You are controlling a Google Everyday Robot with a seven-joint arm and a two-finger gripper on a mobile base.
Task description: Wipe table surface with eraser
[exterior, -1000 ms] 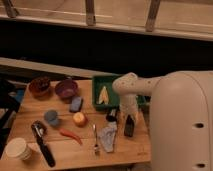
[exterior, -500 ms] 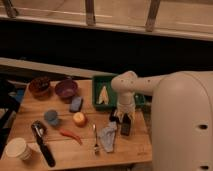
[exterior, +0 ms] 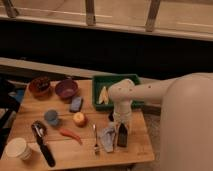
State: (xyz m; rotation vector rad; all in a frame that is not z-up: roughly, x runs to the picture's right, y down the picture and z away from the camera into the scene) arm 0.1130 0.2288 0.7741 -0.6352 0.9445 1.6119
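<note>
We see the wooden table (exterior: 135, 150) first, and on it the green tray (exterior: 116, 80) at the back. Our arm (exterior: 122, 100) reaches down at the right side, and the gripper (exterior: 121, 131) is low over the board, with the dark eraser (exterior: 121, 137) at its tip; if the fingers clamp it, we cannot tell. The grey cloth (exterior: 107, 136) and the fork (exterior: 95, 139) lie just beside. We should press flat and wipe toward the free right edge, away from them.

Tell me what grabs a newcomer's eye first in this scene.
The bulky white robot arm fills the right side, its gripper pointing down over the dark eraser near the wooden table's front right. Behind it sits a green tray; two bowls stand at back left.
</note>
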